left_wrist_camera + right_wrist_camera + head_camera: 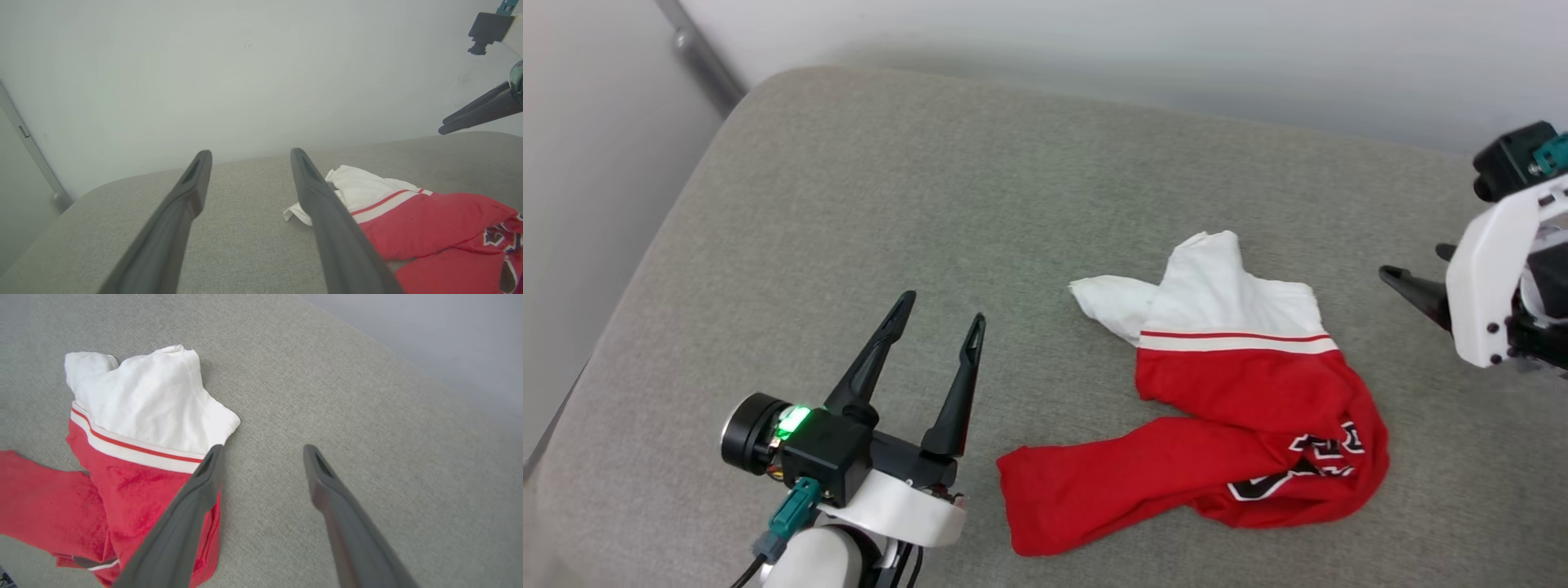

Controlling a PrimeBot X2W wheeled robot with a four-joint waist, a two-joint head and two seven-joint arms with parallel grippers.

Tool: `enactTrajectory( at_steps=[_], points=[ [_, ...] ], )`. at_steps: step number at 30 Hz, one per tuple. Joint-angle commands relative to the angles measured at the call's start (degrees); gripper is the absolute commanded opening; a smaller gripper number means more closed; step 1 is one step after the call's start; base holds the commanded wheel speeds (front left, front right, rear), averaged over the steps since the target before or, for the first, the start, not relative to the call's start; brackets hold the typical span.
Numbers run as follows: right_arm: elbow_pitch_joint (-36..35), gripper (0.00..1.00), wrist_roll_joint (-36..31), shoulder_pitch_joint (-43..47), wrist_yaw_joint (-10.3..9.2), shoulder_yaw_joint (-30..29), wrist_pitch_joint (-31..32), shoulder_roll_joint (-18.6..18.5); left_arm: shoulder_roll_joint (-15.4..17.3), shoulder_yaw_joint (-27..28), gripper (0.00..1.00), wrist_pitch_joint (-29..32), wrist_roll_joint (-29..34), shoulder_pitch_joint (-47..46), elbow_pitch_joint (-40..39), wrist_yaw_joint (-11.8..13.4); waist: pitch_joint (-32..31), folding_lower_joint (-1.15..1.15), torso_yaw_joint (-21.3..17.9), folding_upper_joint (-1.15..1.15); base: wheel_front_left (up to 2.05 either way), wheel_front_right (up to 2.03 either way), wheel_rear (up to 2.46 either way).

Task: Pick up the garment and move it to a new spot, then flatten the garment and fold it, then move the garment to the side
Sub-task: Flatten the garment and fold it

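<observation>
The garment (1225,408) lies crumpled on the grey cushion, red body with a white sleeve and red-white trim on top, black white-outlined letters at its lower right. It also appears as garment (429,220) and garment (135,428). My left gripper (938,309) hovers open to the left of it, nothing between its fingers; its own view shows the left gripper (249,157) over bare cushion. My right gripper (263,451) is open just right of the cloth, empty. In the head view the right gripper (1417,265) juts in from the right edge, above the cushion.
A grey fabric cushion (915,204) with rounded corners carries everything. A pale wall (1176,41) runs behind it, with a metal rail (698,57) at the far left. Bare fabric stretches left of and behind the garment.
</observation>
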Motion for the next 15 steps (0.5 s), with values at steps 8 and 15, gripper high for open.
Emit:
enactTrajectory(
  at_steps=[8,15],
  points=[
    [1.7,1.0,-1.1,-7.3,-0.02,3.1,7.9,3.8,-2.2,-2.0,1.0,-0.1,-0.6,-2.1,0.1,-0.4,4.7,0.0,6.9,0.0,0.0,0.0,0.0],
    [8.2,1.0,-4.3,-13.1,-0.02,4.4,15.0,5.9,-4.4,-4.0,1.0,-0.1,-1.3,-3.9,0.6,-0.6,8.1,0.0,12.6,0.0,0.0,0.0,0.0]
  ],
)
